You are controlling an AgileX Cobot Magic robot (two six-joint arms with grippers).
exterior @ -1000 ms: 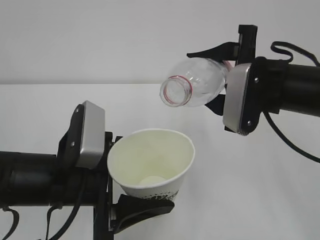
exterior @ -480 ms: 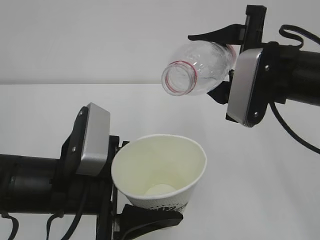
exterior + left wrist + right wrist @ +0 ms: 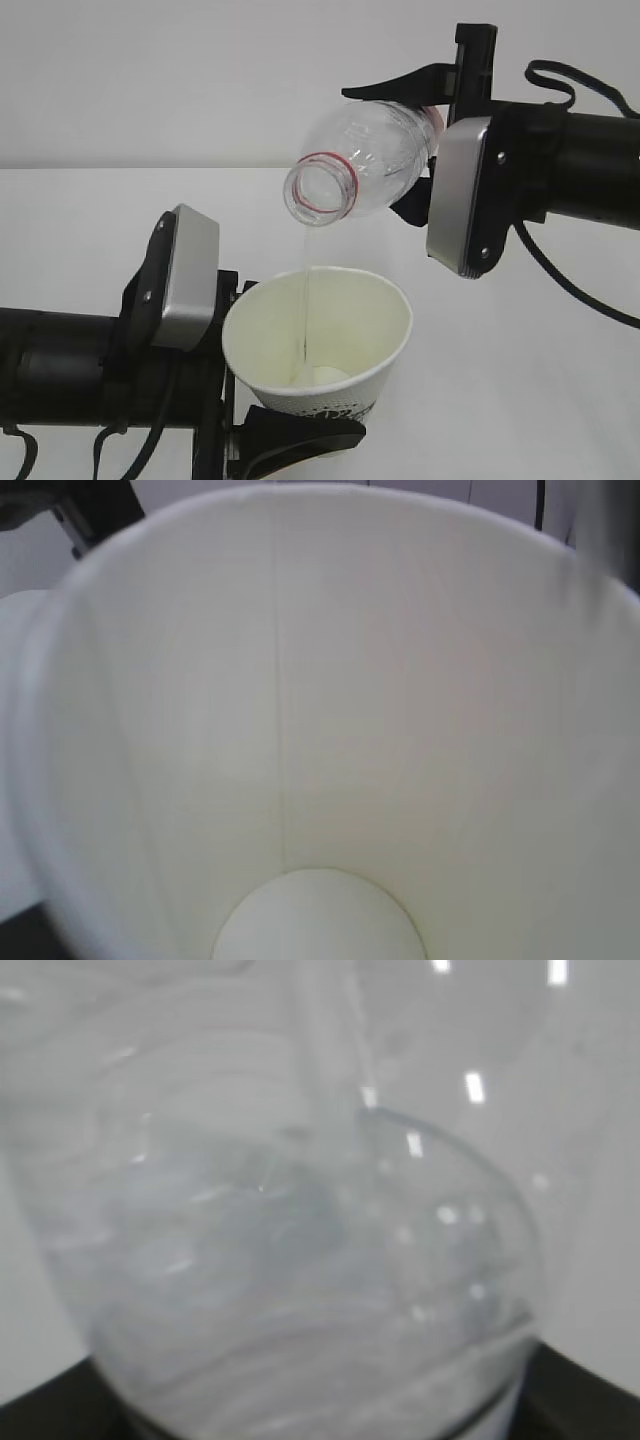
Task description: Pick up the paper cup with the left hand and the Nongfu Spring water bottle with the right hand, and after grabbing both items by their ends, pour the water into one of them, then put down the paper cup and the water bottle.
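On the left, the left hand [image 3: 290, 425] grasped the one paper cup [image 3: 318, 345], mouth up, while above it the right hand [image 3: 405, 150] clasped the one Nongfu Spring water bottle [image 3: 365, 165], lying nearly level, neck down-left, spilling the water [image 3: 304, 310]; only the left wrist view showed the cup's seam.

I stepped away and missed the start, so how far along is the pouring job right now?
Done: the left hand holds the paper cup and the right hand holds the Nongfu Spring water bottle, both off the table. In hand: the bottle is tilted mouth-down over the cup, and a thin stream of water falls into it. Left: finish pouring, then put down both items.
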